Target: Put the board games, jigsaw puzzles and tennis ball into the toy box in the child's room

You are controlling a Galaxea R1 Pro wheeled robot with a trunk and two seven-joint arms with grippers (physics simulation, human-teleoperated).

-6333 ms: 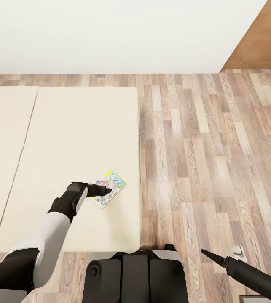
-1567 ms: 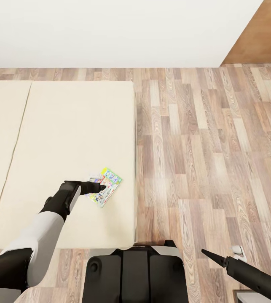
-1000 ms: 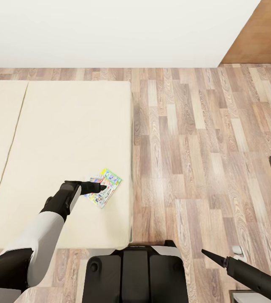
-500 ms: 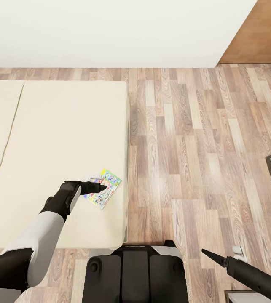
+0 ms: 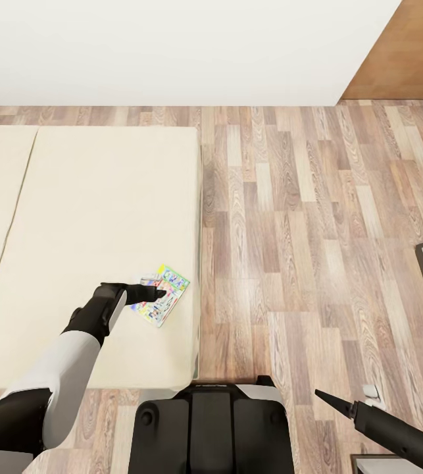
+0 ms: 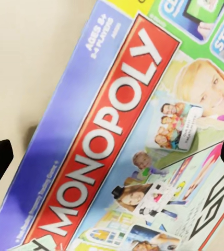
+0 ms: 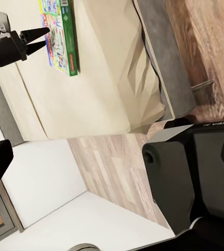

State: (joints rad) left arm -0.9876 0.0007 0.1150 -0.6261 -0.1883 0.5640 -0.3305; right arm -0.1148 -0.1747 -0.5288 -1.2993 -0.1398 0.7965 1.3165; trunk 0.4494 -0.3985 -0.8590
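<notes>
My left end effector (image 5: 161, 294), fingers spread, hovers over the flat printed Monopoly game box (image 5: 166, 303) near the beige bed's (image 5: 99, 217) edge; a bad pinch could knock it floorward.

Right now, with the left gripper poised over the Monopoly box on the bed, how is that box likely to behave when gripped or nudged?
The Monopoly box looks like a flat, rigid printed carton, so it should probably stay stiff, not flop. Its glossy lid may be slippery under the left gripper. Lying flat on the soft mattress near the edge, it would likely slide, not roll.
</notes>
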